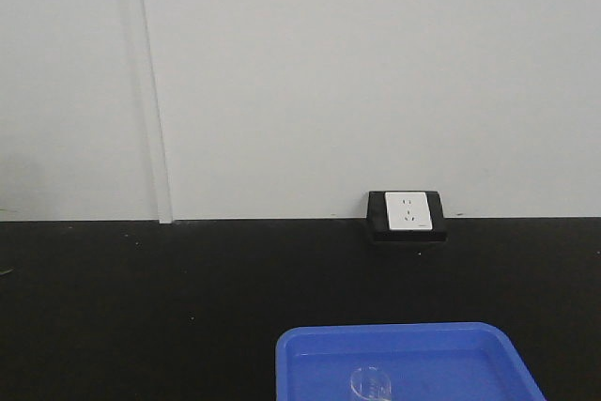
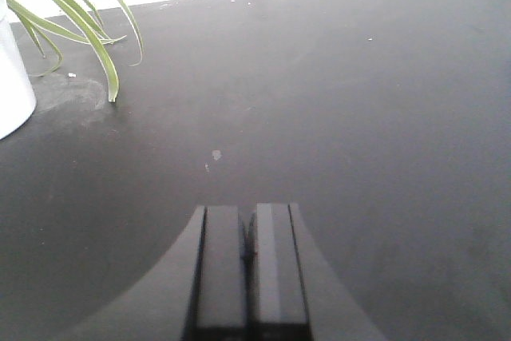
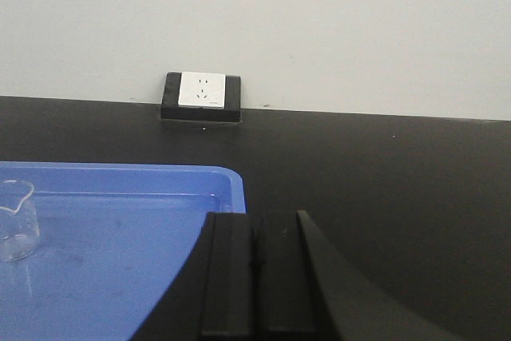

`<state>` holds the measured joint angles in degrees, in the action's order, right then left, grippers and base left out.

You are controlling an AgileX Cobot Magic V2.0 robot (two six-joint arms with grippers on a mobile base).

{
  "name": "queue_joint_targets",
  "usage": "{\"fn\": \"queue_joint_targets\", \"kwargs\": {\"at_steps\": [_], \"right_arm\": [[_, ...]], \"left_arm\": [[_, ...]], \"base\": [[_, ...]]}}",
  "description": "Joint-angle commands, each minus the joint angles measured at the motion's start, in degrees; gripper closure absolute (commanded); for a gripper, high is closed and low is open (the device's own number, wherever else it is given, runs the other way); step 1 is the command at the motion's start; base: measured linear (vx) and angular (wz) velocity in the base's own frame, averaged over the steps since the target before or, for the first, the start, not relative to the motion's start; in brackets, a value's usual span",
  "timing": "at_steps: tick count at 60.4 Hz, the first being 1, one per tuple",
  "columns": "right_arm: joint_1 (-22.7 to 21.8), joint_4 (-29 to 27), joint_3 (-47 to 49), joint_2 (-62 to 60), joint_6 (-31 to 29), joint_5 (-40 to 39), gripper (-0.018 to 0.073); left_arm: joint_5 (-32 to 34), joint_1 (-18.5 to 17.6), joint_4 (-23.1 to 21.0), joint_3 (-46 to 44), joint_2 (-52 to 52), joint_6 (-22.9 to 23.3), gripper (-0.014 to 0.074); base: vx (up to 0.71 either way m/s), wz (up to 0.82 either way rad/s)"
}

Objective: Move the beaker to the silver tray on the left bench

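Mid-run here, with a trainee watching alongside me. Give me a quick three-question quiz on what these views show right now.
1. True or false: the beaker stands inside the blue tray.
2. Pick one. The right hand is: A) open; B) shut on the beaker; C) shut, holding nothing.
3. Short answer: what white-faced thing sits beyond the blue tray's far rim?

Key: 1 true; 2 C; 3 the wall socket.
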<state>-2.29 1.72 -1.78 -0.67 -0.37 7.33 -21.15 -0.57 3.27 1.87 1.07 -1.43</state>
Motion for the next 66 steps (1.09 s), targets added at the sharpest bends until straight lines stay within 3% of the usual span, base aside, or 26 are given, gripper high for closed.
{"fn": "queue_joint_targets", "kwargs": {"at_steps": [1,52,66], "right_arm": [[-0.1,0.1,-0.3,-0.6,-0.3,-4.9,0.0570],[-0.1,0.3,-0.3,-0.6,-0.8,-5.0,0.0571],[-0.1,0.5,-0.3,-0.6,-1.0,-9.9,0.0571]], "left_arm": [[4.7,-0.3,-0.2,1.1,0.4,0.1,0.0595],[4.7,-0.3,-0.2,1.1,0.4,0.1,0.0595],[4.7,-0.3,-0.2,1.1,0.4,0.1,0.0595]], "base": [[0.00,0.00],[0.00,0.00],[0.00,0.00]]}}
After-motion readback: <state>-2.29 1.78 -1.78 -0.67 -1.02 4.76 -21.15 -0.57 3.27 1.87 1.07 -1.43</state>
